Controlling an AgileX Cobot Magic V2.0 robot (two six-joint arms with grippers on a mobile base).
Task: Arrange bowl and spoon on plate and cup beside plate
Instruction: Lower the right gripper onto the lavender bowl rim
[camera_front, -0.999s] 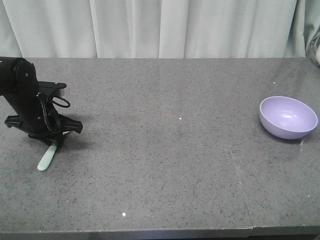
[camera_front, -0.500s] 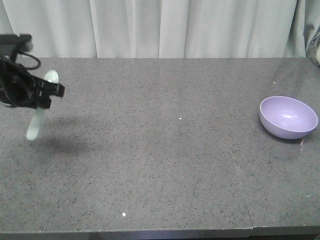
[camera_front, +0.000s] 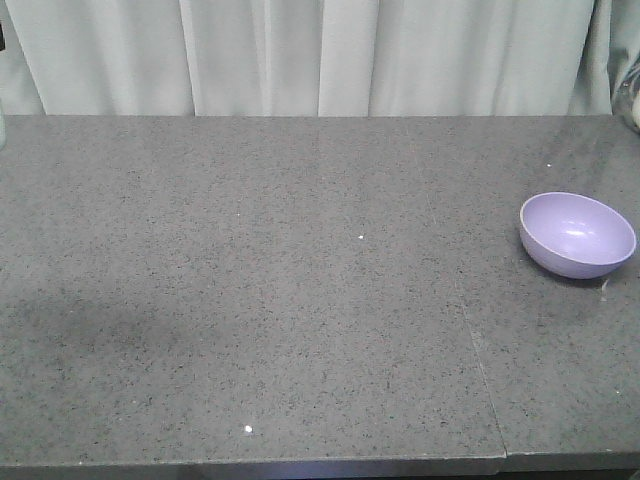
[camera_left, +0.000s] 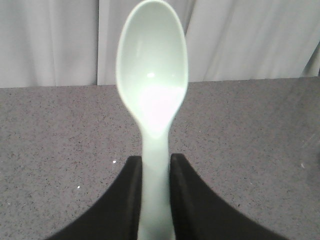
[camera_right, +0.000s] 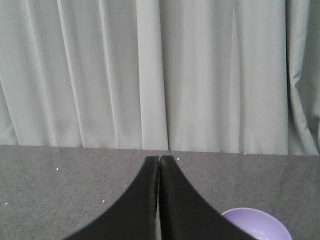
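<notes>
Left wrist view: left gripper (camera_left: 155, 160) holds short mint-green plastic spoon (camera_left: 152, 85) by handle, aloft; right gripper (camera_right: 159, 160) closed, empty; step: spoon carry; next req. locating plate (unseen).

A lavender bowl on a dark grey speckled stone-look tabletop (camera_front: 300, 300) with a thin seam (camera_front: 480, 350) running front to back toward the right, pale pleated curtains (camera_front: 300, 55) hanging all along behind it, and some blurry thing (camera_front: 633, 100) at the far right edge.
</notes>
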